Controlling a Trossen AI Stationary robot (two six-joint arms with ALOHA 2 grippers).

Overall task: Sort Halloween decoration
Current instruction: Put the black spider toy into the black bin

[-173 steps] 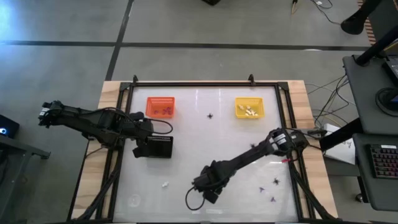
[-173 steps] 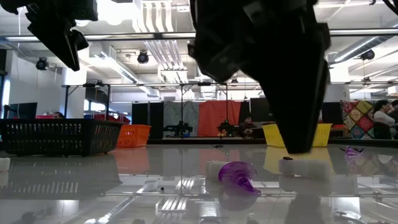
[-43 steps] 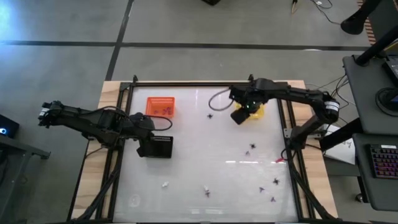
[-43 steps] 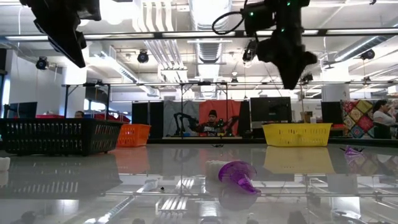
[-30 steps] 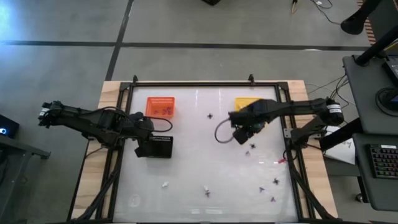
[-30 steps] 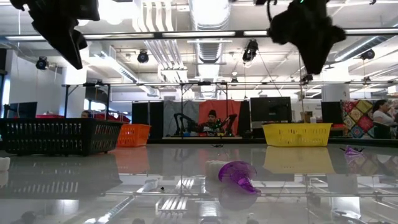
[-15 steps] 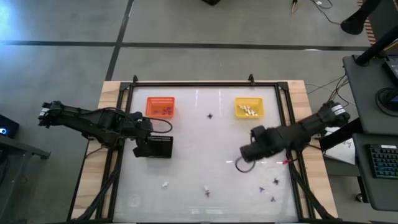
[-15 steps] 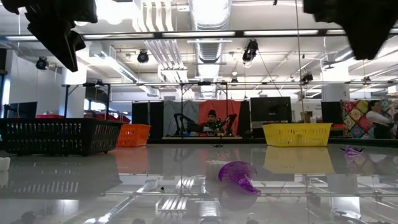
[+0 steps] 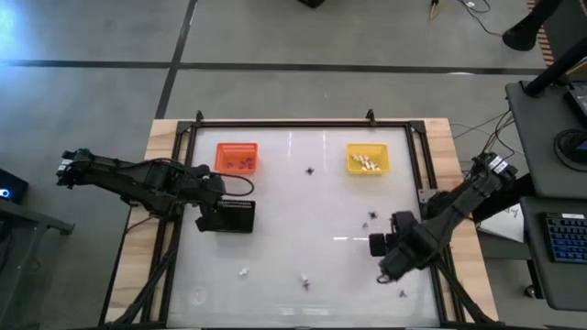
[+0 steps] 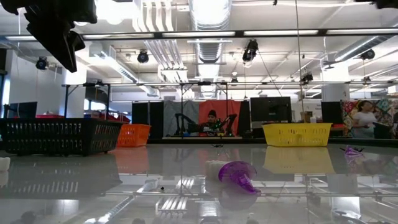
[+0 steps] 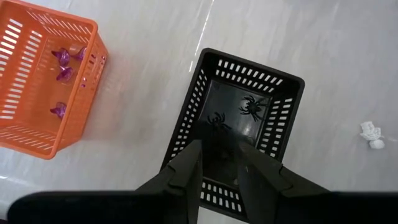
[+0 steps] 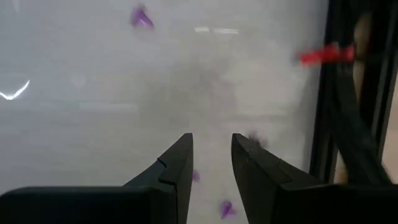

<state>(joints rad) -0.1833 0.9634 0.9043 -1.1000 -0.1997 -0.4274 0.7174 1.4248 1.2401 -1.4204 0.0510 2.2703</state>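
Black tray [image 11: 273,106] under left tool [image 11: 217,165], right tool [image 12: 211,158], both slightly apart, empty

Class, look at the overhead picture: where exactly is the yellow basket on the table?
In the high view the yellow basket sits near the table's far edge on the right-hand side, level with the orange basket to its left, a small dark trinket between them.

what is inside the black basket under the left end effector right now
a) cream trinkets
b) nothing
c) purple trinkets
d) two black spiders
d: the left wrist view looks down past the left end effector into the black basket, where two black spiders lie on its floor; the purple trinkets are in the orange basket beside it.
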